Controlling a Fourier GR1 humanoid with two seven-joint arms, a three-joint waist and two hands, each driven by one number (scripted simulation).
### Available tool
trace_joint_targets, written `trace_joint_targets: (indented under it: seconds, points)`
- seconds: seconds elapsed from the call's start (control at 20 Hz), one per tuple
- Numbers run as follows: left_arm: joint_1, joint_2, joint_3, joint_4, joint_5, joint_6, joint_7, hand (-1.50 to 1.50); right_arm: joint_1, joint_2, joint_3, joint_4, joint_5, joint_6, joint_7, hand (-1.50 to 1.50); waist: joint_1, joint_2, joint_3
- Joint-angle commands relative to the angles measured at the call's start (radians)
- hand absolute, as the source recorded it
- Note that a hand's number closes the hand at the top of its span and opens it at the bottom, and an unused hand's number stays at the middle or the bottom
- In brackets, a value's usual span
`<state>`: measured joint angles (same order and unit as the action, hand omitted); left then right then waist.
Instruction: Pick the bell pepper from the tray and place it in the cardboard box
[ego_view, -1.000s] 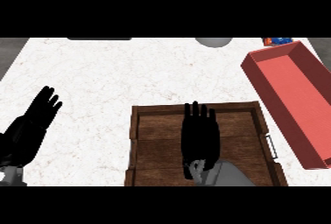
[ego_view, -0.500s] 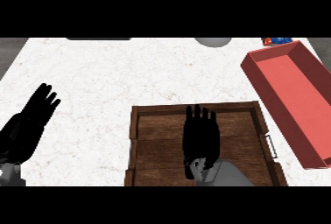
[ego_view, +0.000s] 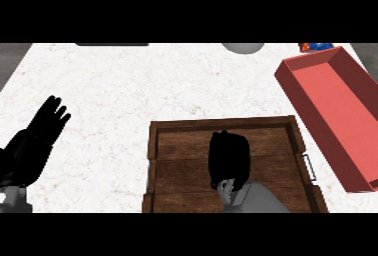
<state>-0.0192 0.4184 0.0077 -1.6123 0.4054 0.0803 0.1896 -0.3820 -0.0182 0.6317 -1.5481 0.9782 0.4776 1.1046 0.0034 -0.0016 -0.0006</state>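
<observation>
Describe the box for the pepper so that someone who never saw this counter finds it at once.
On the white marbled counter, look at the right edge, just right of the brown wooden tray. There lies the box, long, open-topped and set at a slant. Its red colour and high walls set it apart from the low brown tray.

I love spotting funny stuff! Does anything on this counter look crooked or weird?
The red box lies slanted at the right of the counter, not lined up with the straight wooden tray. Also, no bell pepper shows: the right hand covers the tray's middle. Nothing looks spilled or broken.
</observation>
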Motion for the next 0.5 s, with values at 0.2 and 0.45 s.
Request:
trace_joint_targets:
  seconds: [0.2, 0.45]
  points:
    - [-0.01, 0.005, 0.062, -0.026, 0.002, -0.043, 0.044, 0.0, 0.024, -0.007, -0.016, -0.049, 0.078, 0.053, 0.022, 1.5, -0.003, 0.0, 0.001]
    - [-0.003, -0.049, 0.062, 0.016, -0.038, -0.05, 0.004, 0.0, -0.003, 0.017, -0.05, -0.005, 0.108, 0.064, -0.02, 1.5, -0.002, 0.001, 0.0]
